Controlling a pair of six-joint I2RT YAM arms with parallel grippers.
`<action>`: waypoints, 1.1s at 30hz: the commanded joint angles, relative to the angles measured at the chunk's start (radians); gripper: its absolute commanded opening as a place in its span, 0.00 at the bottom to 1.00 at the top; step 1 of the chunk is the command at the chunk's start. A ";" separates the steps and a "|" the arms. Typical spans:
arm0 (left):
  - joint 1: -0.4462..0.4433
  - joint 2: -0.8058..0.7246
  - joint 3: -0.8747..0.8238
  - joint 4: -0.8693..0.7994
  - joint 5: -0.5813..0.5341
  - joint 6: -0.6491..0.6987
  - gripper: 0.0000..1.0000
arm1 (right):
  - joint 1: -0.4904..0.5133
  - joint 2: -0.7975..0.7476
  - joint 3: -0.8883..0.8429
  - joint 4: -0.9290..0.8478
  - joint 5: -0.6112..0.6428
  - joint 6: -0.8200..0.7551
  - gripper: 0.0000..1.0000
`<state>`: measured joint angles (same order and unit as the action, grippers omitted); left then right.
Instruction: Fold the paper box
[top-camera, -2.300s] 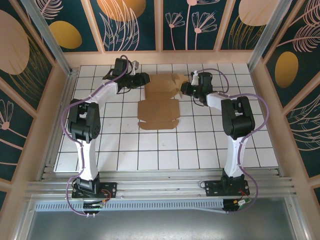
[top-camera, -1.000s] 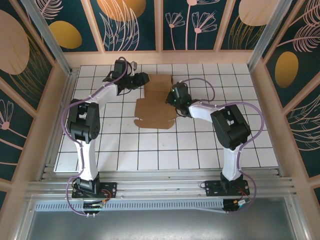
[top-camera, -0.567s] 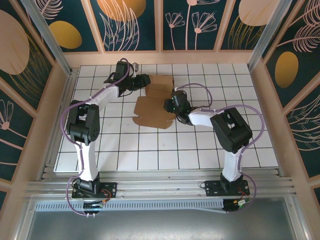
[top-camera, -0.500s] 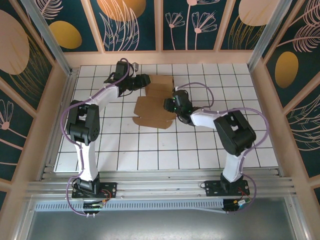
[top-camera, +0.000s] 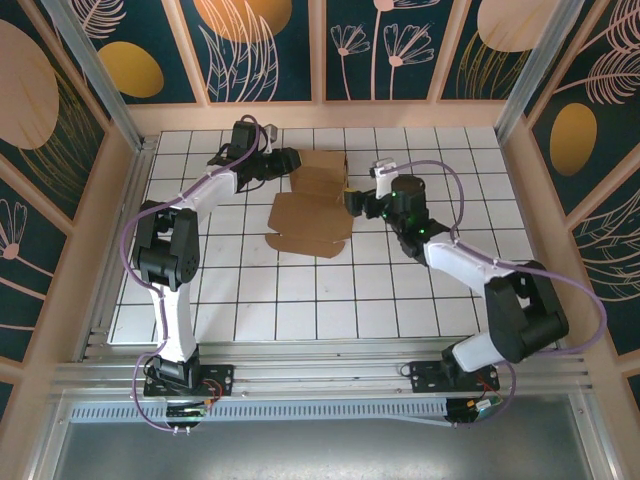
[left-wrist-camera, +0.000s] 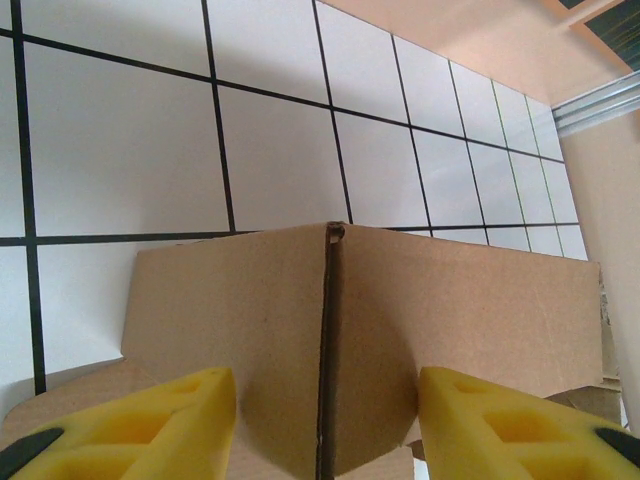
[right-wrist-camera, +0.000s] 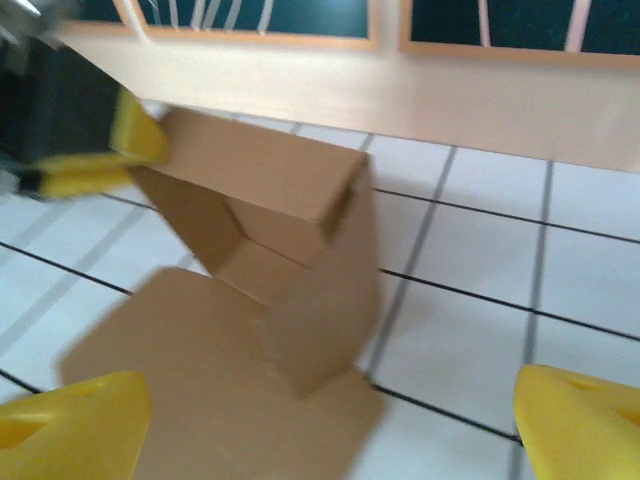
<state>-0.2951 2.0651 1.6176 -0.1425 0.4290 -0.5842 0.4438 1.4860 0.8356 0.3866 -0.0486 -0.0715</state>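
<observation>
Top external view: the paper box (top-camera: 305, 215) lies on the white squared table (top-camera: 400, 290), toward its far side, between the two arms.
Box shape: the near part lies flat. The far part is bent up into a little open corner. It is not a closed box yet.
Left side: the left gripper (top-camera: 287, 160) is at the far left corner of the box. In the left wrist view its yellow fingers (left-wrist-camera: 150, 420) are about half open, one on each side of a folded edge of card. It looks like they pinch that fold.
Right side: the right gripper (top-camera: 352, 203) is just beside the right edge of the box. In the right wrist view its fingers (right-wrist-camera: 70, 420) are wide apart and hold nothing.
Raised wall (right-wrist-camera: 260, 170): it leans over the flat part. The side flap (right-wrist-camera: 320, 300) stands next to it with nothing touching it.
Worry one: the side flap may flop back down, because bent card likes to spring flat and no finger is on it.
Worry two: the box may slide or spin on the smooth table if the right gripper pushes from the side, since just one corner is held.
Worry three: the left fingers may slip off or squash the fold, because they hold only a thin edge.
Worry four: a hard push could bend the card in the wrong spot, away from the crease.
Worry five: the two grippers are near each other over a small box, so they could bump.
</observation>
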 joint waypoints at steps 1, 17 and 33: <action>-0.011 0.033 0.006 -0.104 -0.019 0.028 0.50 | -0.035 0.101 0.069 -0.019 -0.101 -0.297 0.93; -0.010 0.021 0.018 -0.117 -0.021 0.039 0.50 | -0.064 0.466 0.392 -0.023 -0.243 -0.446 0.61; -0.010 0.024 0.019 -0.118 -0.016 0.040 0.50 | -0.035 0.475 0.473 -0.218 -0.324 -0.659 0.83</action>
<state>-0.2958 2.0651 1.6314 -0.1696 0.4286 -0.5686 0.3897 1.9961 1.2915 0.2794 -0.3233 -0.6064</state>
